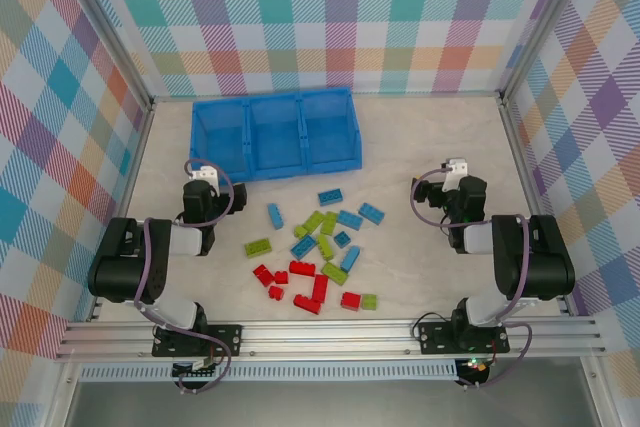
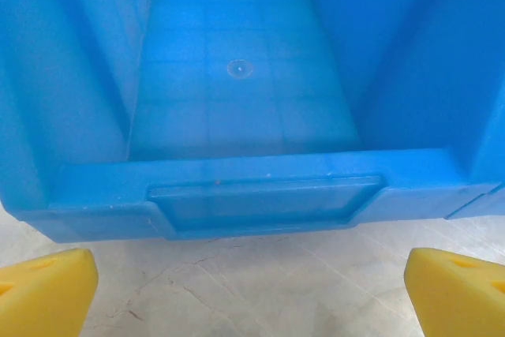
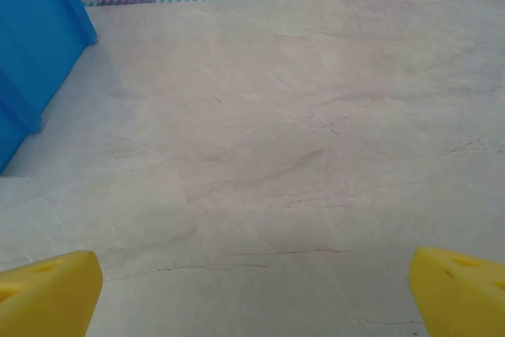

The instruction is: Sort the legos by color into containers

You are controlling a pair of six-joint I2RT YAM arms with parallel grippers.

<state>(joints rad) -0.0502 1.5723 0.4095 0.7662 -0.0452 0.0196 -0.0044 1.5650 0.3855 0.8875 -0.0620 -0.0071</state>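
The legos lie loose on the table between the arms: blue bricks point(image 1: 350, 219) toward the back, lime green ones point(image 1: 258, 246) in the middle, red ones point(image 1: 302, 269) nearest the arms. The bright blue bin tray point(image 1: 300, 165) stands behind them, and its three compartments hold nothing. My left gripper point(image 1: 205, 179) is open just in front of the left compartment point(image 2: 237, 116); its yellow fingertips point(image 2: 43, 290) are wide apart over bare table. My right gripper point(image 1: 452, 172) is open too, right of the pile, with its fingertips point(image 3: 461, 290) over bare table and the bin's corner point(image 3: 31, 53) at left.
Plaid walls point(image 1: 340, 17) close in the table at the back and on both sides, with metal posts point(image 1: 515, 137) at the corners. An aluminium rail point(image 1: 330, 332) runs along the near edge. Bare marble-look surface point(image 3: 300, 140) stretches right of the bin.
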